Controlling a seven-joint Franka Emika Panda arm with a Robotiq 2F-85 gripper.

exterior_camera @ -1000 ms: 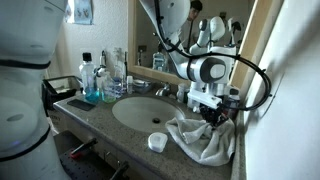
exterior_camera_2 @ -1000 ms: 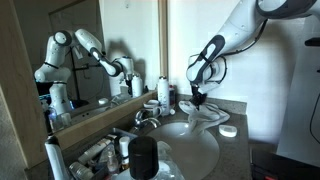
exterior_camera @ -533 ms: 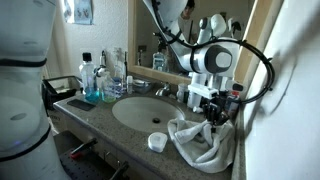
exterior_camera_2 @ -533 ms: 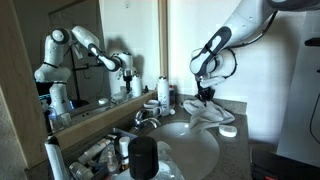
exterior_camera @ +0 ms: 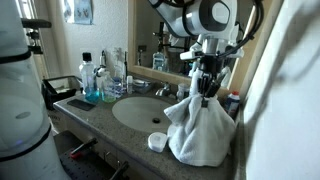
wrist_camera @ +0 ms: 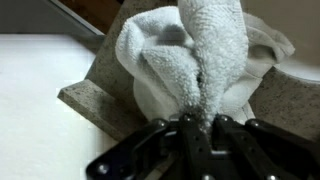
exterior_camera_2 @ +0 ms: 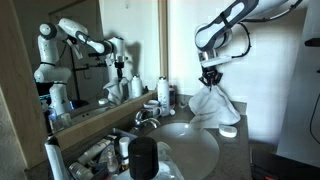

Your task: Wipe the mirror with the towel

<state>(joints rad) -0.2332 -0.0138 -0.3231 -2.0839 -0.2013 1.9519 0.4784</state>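
My gripper [exterior_camera: 207, 92] is shut on the top of a white towel [exterior_camera: 200, 130] and holds it up over the granite counter beside the sink. The towel hangs down in a cone, and its lower folds still rest on the counter. In an exterior view the gripper [exterior_camera_2: 211, 84] holds the towel [exterior_camera_2: 211, 105] above the counter's far end. In the wrist view the towel [wrist_camera: 205, 60] is pinched between the two black fingers of the gripper [wrist_camera: 197, 122]. The mirror [exterior_camera: 175, 30] is on the wall behind the sink; it also shows in an exterior view [exterior_camera_2: 90, 50].
An oval sink [exterior_camera: 145, 110] is set in the counter. A small white lid [exterior_camera: 157, 141] lies at the front edge. Several bottles [exterior_camera: 95, 78] stand beside the sink with a black tray [exterior_camera: 62, 88]. A faucet [exterior_camera: 163, 90] stands at the back. A clear bottle with a black cap [exterior_camera_2: 144, 158] stands near the camera.
The gripper has risen from the counter with the towel in it, pulling the crumpled towel up into a hanging cone.
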